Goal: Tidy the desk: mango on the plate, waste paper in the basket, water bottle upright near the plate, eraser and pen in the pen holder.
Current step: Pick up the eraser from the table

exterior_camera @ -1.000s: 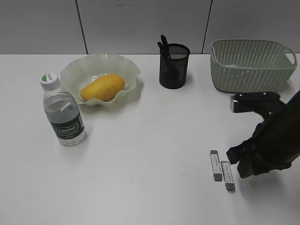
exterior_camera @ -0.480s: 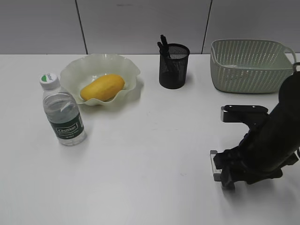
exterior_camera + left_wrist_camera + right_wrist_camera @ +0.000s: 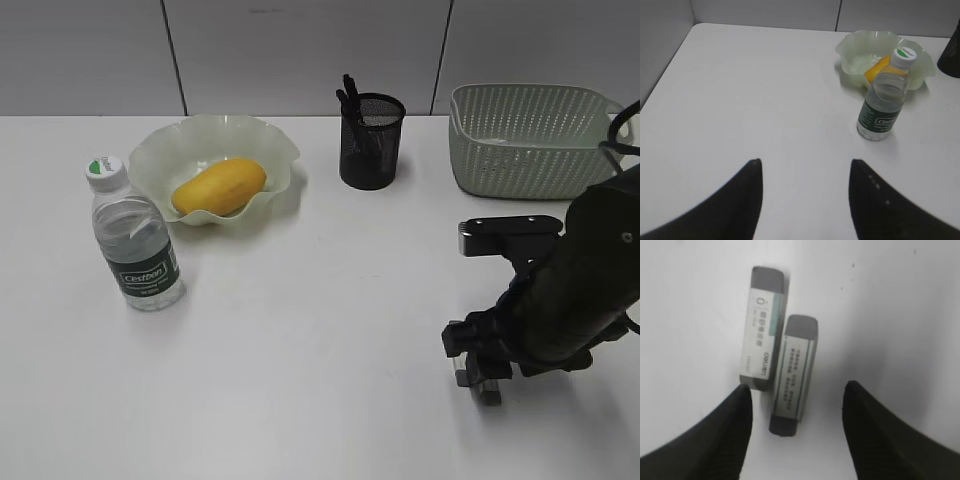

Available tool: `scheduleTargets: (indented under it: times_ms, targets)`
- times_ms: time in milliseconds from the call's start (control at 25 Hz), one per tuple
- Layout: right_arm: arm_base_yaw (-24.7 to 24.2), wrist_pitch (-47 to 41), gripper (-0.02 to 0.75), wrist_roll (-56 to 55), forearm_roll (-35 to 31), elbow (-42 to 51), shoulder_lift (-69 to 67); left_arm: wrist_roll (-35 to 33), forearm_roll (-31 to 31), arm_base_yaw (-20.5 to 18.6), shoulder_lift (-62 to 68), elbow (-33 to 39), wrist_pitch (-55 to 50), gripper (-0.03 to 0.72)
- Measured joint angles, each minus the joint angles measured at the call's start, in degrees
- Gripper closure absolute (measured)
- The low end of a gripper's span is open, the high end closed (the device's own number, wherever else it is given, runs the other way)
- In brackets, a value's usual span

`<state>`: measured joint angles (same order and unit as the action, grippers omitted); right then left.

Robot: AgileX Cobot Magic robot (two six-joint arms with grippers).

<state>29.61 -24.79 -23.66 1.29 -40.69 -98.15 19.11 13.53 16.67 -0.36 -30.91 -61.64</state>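
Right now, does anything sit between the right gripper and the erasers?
Nothing visible does. The right gripper is open above two erasers lying side by side on the desk, one eraser between its fingers.

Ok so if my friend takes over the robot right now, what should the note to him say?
Left gripper: open, holding nothing, over bare desk.
Right gripper: open, low over two erasers lying side by side on the desk, not gripping them yet.
Done: mango lies on the plate; water bottle stands upright beside the plate; pens stand in the pen holder.
Basket sits at the back right; its inside can't be seen, and no waste paper lies on the desk.
Left: pick up the erasers and drop them in the pen holder.
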Motion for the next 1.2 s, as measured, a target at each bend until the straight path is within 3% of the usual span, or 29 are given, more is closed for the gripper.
scheduleTargets:
  times_ms: [440,760,1200]
  targets:
    - [0.65,0.76,0.311,-0.50,0.34,-0.18,-3.42,0.00,0.00,0.00,0.00,0.00,0.00,0.298]
    - [0.76,1.20,0.556,-0.50,0.22,-0.42,-3.60,0.00,0.00,0.00,0.00,0.00,0.00,0.316]
    - [0.76,1.82,0.576,-0.50,1.34,-0.24,-2.44,0.00,0.00,0.00,0.00,0.00,0.00,0.328]
